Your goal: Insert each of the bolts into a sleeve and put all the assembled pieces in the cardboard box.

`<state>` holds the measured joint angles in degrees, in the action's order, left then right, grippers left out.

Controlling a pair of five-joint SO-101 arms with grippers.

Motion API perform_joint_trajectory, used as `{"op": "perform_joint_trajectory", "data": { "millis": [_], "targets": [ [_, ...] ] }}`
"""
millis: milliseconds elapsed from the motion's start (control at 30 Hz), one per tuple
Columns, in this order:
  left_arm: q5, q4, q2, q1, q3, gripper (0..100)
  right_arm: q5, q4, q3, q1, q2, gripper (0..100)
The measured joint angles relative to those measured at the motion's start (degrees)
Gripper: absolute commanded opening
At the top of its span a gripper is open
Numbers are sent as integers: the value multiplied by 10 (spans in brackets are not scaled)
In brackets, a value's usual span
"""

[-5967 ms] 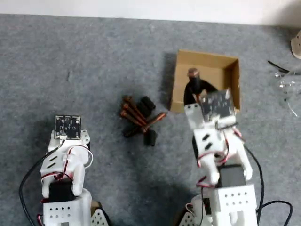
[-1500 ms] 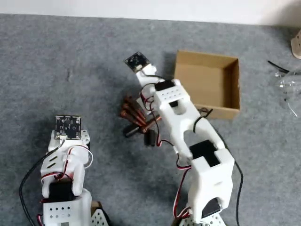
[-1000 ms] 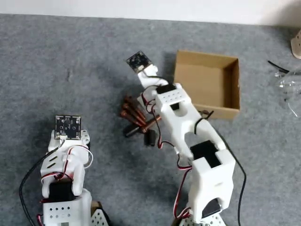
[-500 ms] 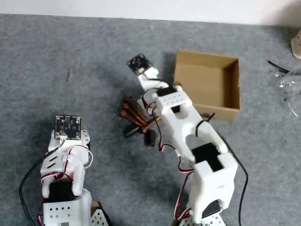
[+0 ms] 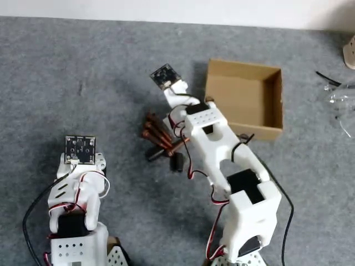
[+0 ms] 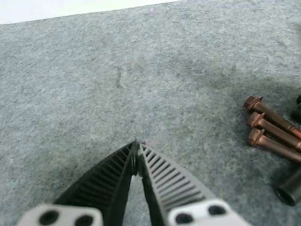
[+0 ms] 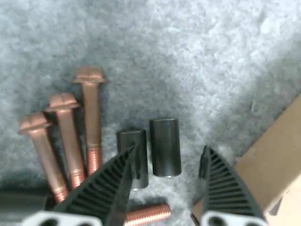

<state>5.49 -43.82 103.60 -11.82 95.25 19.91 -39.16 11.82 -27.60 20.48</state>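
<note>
My right claw (image 7: 169,150) is about half open and grasps nothing. It hangs over two black sleeves (image 7: 164,146) that lie on the grey carpet (image 7: 188,56), just beside the cardboard box (image 7: 268,174), off the wall that faces my left arm. One fingertip sits over the narrower-looking sleeve and the other stands just past the fatter one, so both sleeves fall within the gap. I cannot tell whether either finger touches them.

The two sleeves lie flat, side by side and parallel, with their long axes running the same way as my fingers. On their far side from the box lie three copper bolts (image 7: 91,117), also flat and nearly parallel to the sleeves. Their flanged heads are turned away from the box and their threaded ends are nearer my claw. A fourth bolt (image 7: 148,214) lies crosswise to them, its threaded end showing just under the sleeves. From above, a third sleeve (image 5: 177,162) lies at the edge of the heap, on the side toward my arms.

My left claw (image 6: 137,150) is clenched, its ribbed fingers meeting at the tips with nothing between them. It sits low over bare carpet, well apart from the box, with the heap of bolts lying between it and the box.
</note>
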Motion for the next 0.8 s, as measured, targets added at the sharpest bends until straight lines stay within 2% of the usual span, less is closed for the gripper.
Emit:
{"op": "perform_joint_trajectory", "data": {
  "millis": [233, 467, 800],
  "targets": [
    [0, 0, 0, 0, 0, 11, -1, -2, -11, 2, 35, 191],
    [0, 0, 0, 0, 0, 11, 1, -58, -89, 6, 98, 191],
    [0, 0, 0, 0, 0, 11, 1, -78, -95, 5, 98, 191]
  ]
}}
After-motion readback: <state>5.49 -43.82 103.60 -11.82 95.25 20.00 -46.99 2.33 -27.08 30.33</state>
